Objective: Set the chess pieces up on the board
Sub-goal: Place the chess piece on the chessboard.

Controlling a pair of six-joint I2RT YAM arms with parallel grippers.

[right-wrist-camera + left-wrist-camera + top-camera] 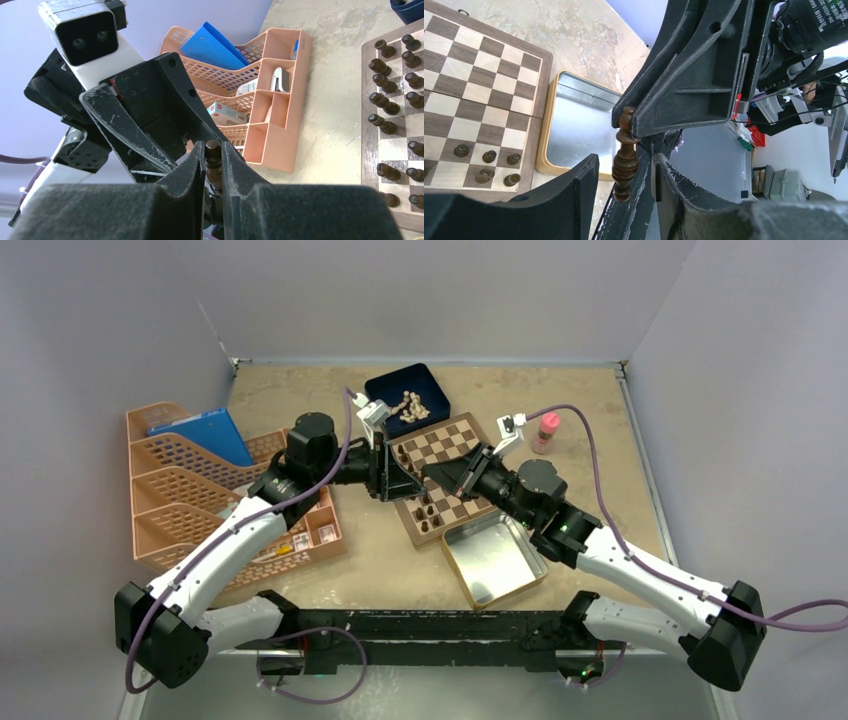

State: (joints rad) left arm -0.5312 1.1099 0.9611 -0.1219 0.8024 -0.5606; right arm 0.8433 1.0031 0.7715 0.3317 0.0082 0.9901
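Over the left side of the board (455,435) my two grippers meet. My right gripper (213,150) is shut on a dark brown chess piece (212,155), which it holds near one end. The piece's turned body (625,160) lies between the fingers of my left gripper (625,162). That gripper is open, with a gap showing between its left finger (574,200) and the piece. Several dark chess pieces (385,100) stand in rows on the board's (367,145) left edge, and more (489,165) stand at its near corner.
An open silver tin (495,560) lies just in front of the board. A dark blue box (408,398) with cream chessmen sits behind it. An orange desk organiser (200,490) fills the left side. A pink-capped bottle (546,432) stands right of the board.
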